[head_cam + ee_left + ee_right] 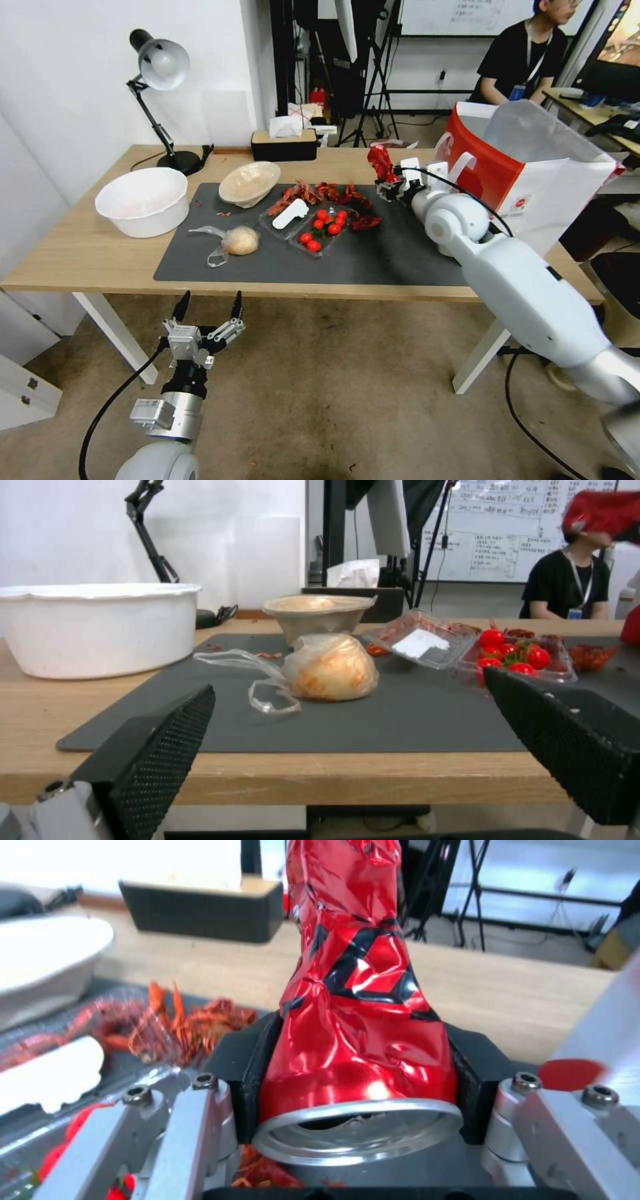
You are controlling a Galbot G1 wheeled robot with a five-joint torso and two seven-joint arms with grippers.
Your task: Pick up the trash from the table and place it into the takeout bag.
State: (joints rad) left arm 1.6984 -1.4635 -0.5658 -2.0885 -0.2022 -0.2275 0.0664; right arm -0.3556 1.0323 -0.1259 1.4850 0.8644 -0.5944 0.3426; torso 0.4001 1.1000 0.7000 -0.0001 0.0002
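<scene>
Long light-wood tabletop on white legs (87,257) carries a large dark grey rectangular mat (373,260), with a white wall and black desk lamp (160,73) behind and beige carpet below. Right gripper (390,188) is raised over the mat's far right corner, its black pads clamped on the lower body of a crushed red aluminium can (357,990), which stands upright in the grip, just beside the big boxy red-and-white paper takeout bag (533,173) at the table's right end. Judgement: the can should be carried higher than the bag's rim and past the white handles, then released over the open mouth, not against the wall, which could tip the bag. Left gripper (208,308) is held level in front of the near table edge, a little above tabletop height, fingers spread wide and empty. Remaining on the mat: a shallow beige bowl (250,183), a clear bag with tan lump (233,241), a clear clamshell of cherry tomatoes (323,227) and red crayfish shells (320,193). A large white bowl (142,200) sits on bare wood to the left.
</scene>
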